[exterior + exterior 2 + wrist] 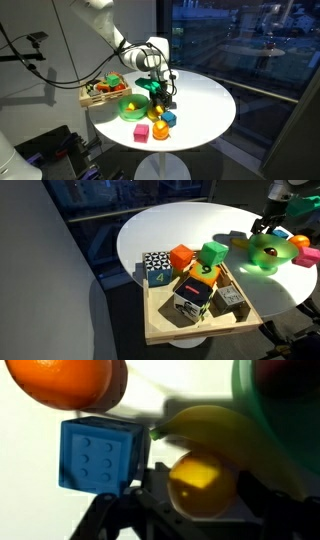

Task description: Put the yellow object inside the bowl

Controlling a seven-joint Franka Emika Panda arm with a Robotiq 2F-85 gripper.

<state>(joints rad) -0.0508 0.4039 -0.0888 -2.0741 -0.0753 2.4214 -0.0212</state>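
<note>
One small yellow toy piece (200,482) sits right at the gripper (157,95).
Jaw grip: cannot tell; the round green plastic bowl (128,110) lies just beside it.

Half of the white table (208,100) lies bare, so there's open room to come in from that side. The other half is crowded: blue cube (100,452) and orange ball (65,380) close together, green bowl (130,108) beside them, pink cube (140,132) near the rim, wooden tray (92,99) beyond the bowl.

A wooden tray (165,327) of toys sits on the white table (160,225), a blue cube (100,452) near an orange ball (65,382).
</note>
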